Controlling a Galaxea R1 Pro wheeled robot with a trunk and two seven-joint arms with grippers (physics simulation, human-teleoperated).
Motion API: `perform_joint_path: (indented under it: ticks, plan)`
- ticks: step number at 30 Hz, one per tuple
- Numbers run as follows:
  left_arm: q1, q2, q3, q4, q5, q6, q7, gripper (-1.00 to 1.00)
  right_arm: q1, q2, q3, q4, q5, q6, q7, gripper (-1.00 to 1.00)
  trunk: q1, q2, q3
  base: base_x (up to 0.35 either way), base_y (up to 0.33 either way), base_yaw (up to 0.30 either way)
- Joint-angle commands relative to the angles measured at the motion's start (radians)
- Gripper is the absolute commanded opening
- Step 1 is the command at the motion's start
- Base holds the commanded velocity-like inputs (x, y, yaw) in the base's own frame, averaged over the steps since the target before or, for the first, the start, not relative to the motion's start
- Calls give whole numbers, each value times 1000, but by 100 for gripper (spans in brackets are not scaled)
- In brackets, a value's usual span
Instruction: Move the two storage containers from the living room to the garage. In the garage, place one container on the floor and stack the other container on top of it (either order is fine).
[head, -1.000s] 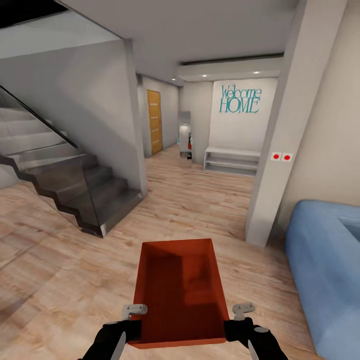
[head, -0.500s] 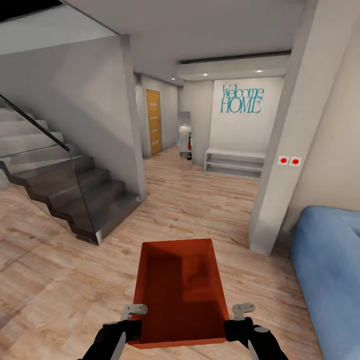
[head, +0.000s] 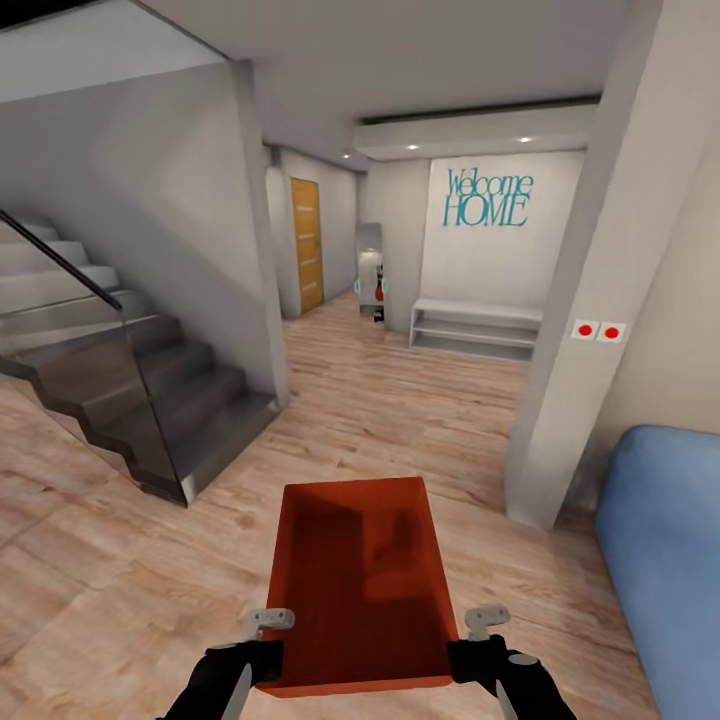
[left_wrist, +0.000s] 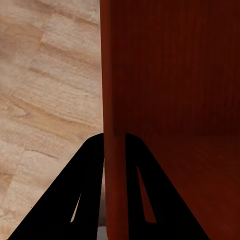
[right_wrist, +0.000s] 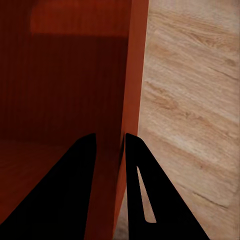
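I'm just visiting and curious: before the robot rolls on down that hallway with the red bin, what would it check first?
1. Left gripper pinching the storage container wall: ok, one finger on each side.
2. Right gripper pinching the opposite wall: ok.
3. Container level and held above the wood floor: ok.
4. Container empty: ok.
5. Path ahead between the staircase and the pillar: ok, nothing lies on it.
6. Margin to the blue sofa on the robot's right: cannot tell.
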Motion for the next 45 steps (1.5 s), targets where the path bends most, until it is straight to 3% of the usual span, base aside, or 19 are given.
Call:
perform_joint_path:
  ticks: [1,45]
  plan:
    - [0,-1,-18,-1,-21,6,7,-100,-1,34,-2,-17,-14,8,11,-100,1,-2,-2,323,0,0]
    - [0,-1,-10,1,-21,6,8,-100,-1,34,-2,-18,-13,8,11,-100,1,-2,-2,323,0,-21]
